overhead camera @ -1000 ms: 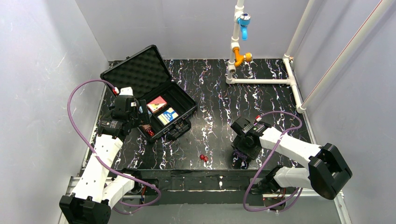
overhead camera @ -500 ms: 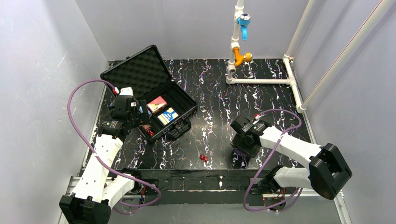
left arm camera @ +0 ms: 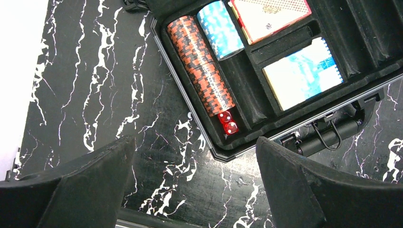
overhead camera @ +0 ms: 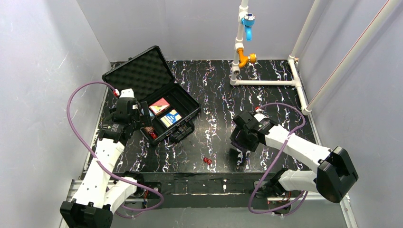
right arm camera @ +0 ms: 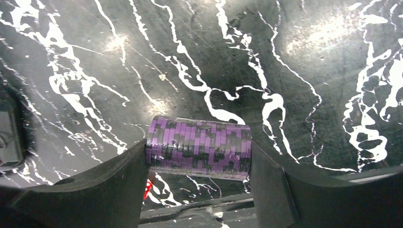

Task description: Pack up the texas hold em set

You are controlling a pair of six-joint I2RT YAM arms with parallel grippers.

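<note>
Gripping purple chips (right arm camera: 198, 148): right pincer (right arm camera: 197, 153) | left pincer (left arm camera: 196, 145) wide | blue card-box (left arm camera: 304, 73) print unreadable

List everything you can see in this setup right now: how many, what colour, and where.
table: one, black with white marbling, under everything
case: one, black, open, left rear, foam-lined lid raised
red card box: one, in the case
blue card box: one, in the case beside the red one
brown chip stacks: two, lying in the case's left slot
blue chip stack: one, in the next slot
dice in the case: two, red, at the brown stacks' near end
dice on the table: two, red, front centre
purple chip stack: one, between the right fingers
pipe frame: one, white, blue and orange fittings, right rear
left gripper: open, above the case's near corner
right gripper: closed on the purple chip stack
</note>
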